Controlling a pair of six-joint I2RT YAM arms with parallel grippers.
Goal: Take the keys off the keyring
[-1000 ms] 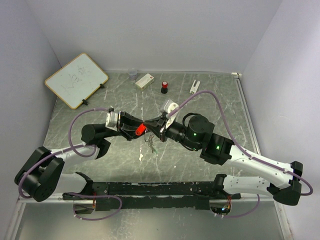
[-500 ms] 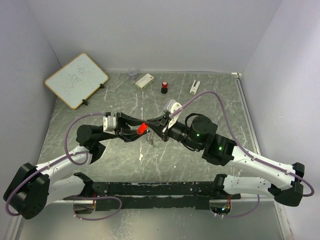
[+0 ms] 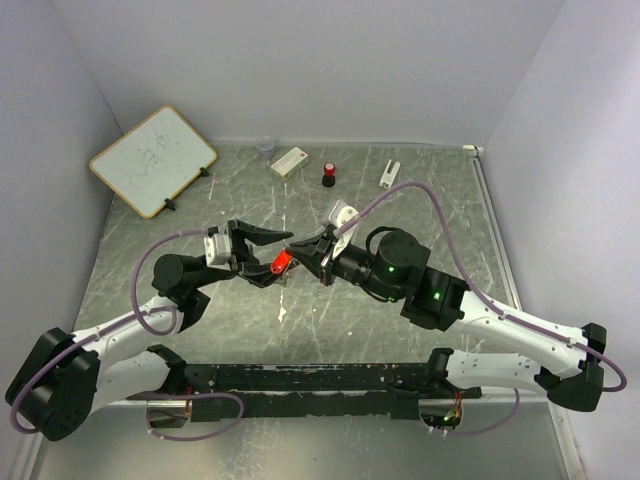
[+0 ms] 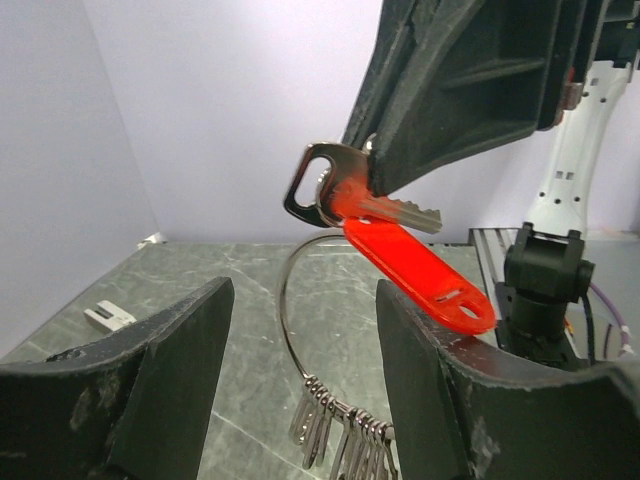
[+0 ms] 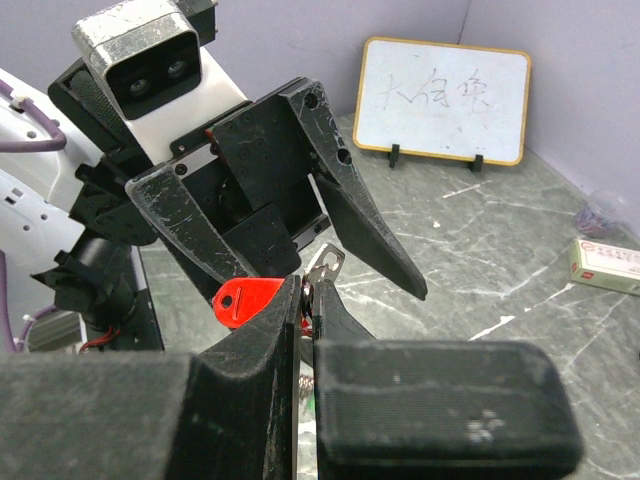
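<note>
Lilac-walled cell with a grey-green marbled table (image 3: pixel 450 170). Left gripper (image 3: pixel 284 256), at centre: jaws spread, the red tag (image 4: pixel 420 265) lying over one finger, gripping nothing. Right gripper (image 3: pixel 297 250), meeting it from the right: clamped shut on the silver key (image 4: pixel 325 190), held clear above the table. From that key hangs the keyring (image 4: pixel 284 300), a thin wire loop, with a bunch of small keys (image 4: pixel 340 435) gathered at its lowest point.

Change: one second ago the left jaws were pinched on the red tag. They have since widened and let go, and the left gripper has barely moved.

Reading: the whole bundle now hangs from the right gripper alone. No key appears freed, and the left gripper is probably resetting for a fresh grasp.
</note>
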